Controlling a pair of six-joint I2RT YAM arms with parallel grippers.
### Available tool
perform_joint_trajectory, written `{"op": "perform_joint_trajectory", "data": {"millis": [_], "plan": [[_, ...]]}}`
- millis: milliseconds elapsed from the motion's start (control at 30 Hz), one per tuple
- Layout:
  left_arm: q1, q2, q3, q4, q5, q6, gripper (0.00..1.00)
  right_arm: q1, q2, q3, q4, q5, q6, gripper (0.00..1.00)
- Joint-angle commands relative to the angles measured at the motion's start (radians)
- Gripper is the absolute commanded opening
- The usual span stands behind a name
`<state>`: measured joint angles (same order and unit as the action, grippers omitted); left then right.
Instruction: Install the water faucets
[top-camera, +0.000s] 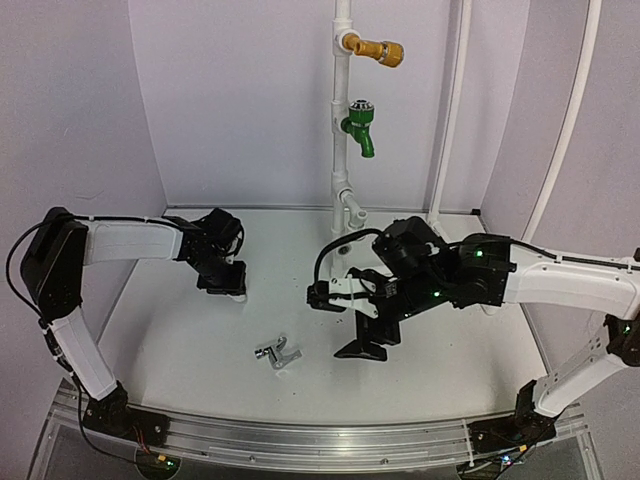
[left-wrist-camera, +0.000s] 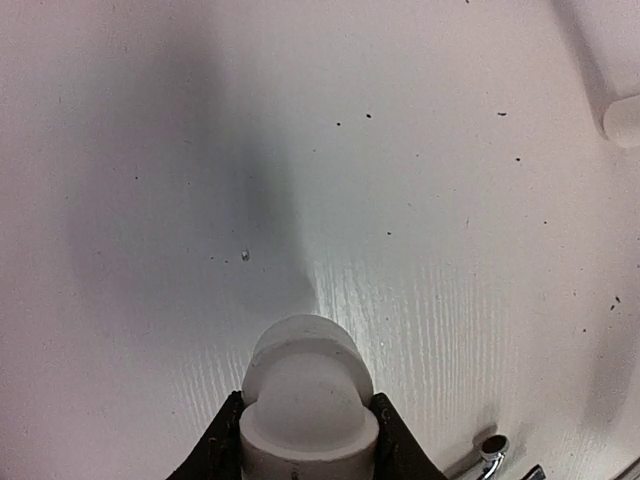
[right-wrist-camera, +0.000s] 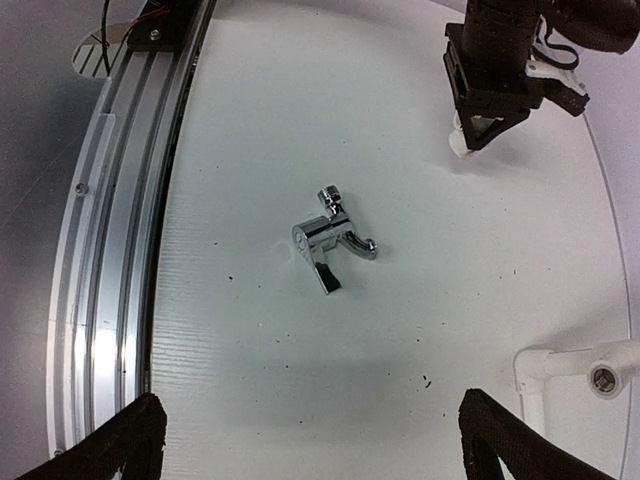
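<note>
White fitting (left-wrist-camera: 308, 395) in left hand (top-camera: 227, 287), tap (right-wrist-camera: 325, 243) loose

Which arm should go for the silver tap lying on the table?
Right. The right claw is open, empty and aimed at the silver tap; the left claw is shut on the white fitting.
</note>
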<state>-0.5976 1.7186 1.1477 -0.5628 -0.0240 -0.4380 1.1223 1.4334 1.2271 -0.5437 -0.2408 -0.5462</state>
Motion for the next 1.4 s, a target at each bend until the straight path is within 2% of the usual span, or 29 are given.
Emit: {"op": "perform_joint_trajectory", "data": {"millis": [0, 600, 900, 1033, 1200, 1367], "plan": [[-0.054, 0.054, 0.024, 0.080, -0.038, 0.060, 0.12, -0.040, -0.066, -0.023, -0.014, -0.050, -0.001, 0.98], [-0.265, 0.140, 0.159, 0.074, 0.077, 0.324, 0.17, -0.162, -0.146, -0.028, -0.084, -0.196, -0.020, 0.98], [-0.393, 0.110, 0.209, 0.019, 0.032, 0.378, 0.17, -0.281, -0.258, -0.029, -0.105, -0.275, 0.023, 0.98], [-0.468, 0.138, 0.280, -0.067, -0.032, 0.395, 0.17, -0.300, -0.301, -0.032, -0.110, -0.246, 0.035, 0.98], [-0.512, 0.172, 0.307, -0.078, 0.008, 0.421, 0.20, -0.311, -0.323, -0.063, -0.094, -0.175, 0.084, 0.98], [-0.545, 0.210, 0.373, -0.088, 0.021, 0.436, 0.27, -0.328, -0.355, -0.074, -0.081, -0.179, 0.105, 0.98]]}}
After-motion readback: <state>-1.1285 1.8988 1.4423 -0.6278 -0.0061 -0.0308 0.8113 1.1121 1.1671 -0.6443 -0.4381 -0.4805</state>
